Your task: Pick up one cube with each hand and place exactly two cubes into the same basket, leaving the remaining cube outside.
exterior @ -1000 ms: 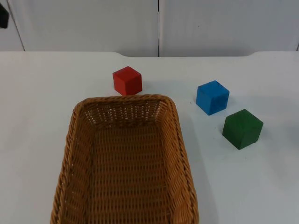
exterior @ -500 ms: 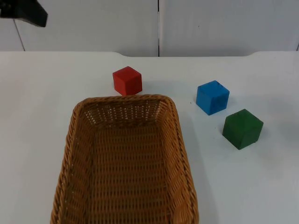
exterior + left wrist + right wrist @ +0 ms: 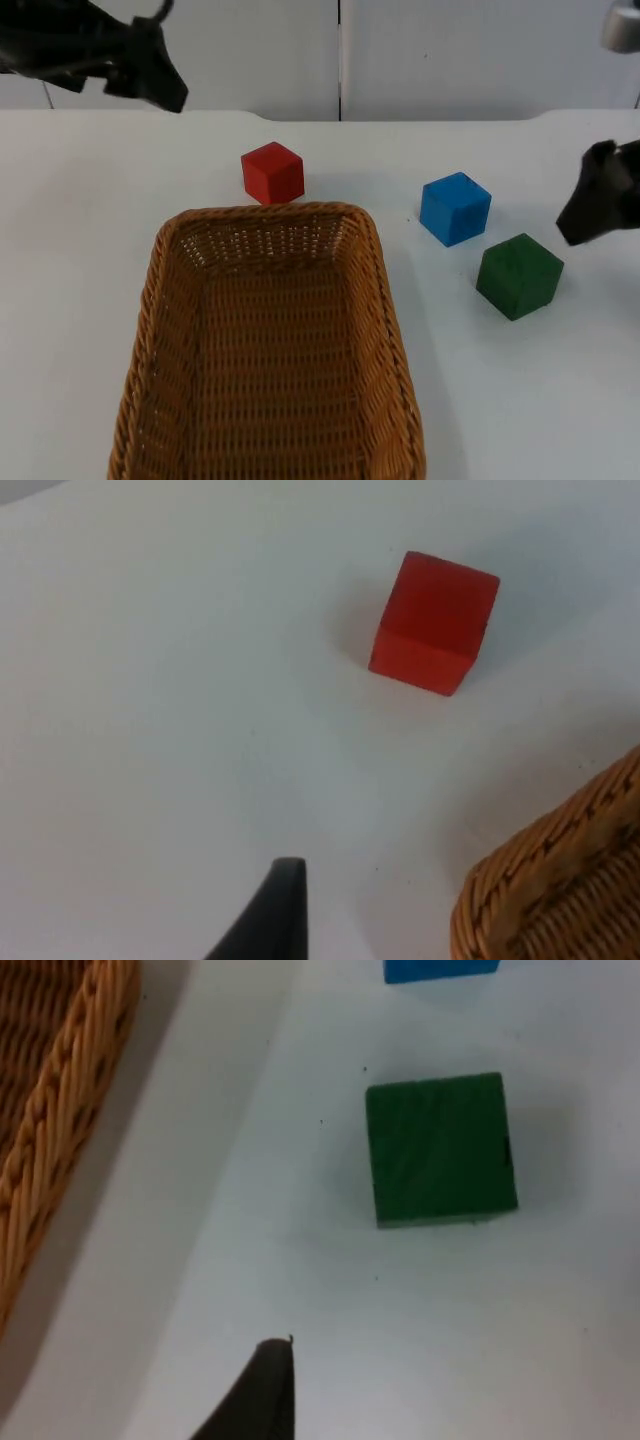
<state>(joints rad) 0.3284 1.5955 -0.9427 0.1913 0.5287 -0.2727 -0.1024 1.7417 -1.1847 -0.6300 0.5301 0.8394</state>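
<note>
Both arms have come into the top view since a second ago, while the three cubes and the basket lie where they were. Your red cube (image 3: 272, 172) sits just beyond the far rim of the basket (image 3: 160, 260), near the middle of the table (image 3: 80, 250); the blue cube (image 3: 455, 208) and green cube (image 3: 519, 275) lie close together toward the right edge, well clear of the basket's right wall.

Take red with the left and green with the right, I would judge, since each is nearest its arm. Come down square over each cube's flat faces, and watch that the right fingers do not nudge blue, which stands just beside green.

Your left gripper (image 3: 150, 70) hangs high over the far left corner, well apart from red. Your right gripper (image 3: 590, 205) hovers at the right edge, just beside green and off the surface. Neither holds anything; how far either pair of fingers is parted you cannot tell.
</note>
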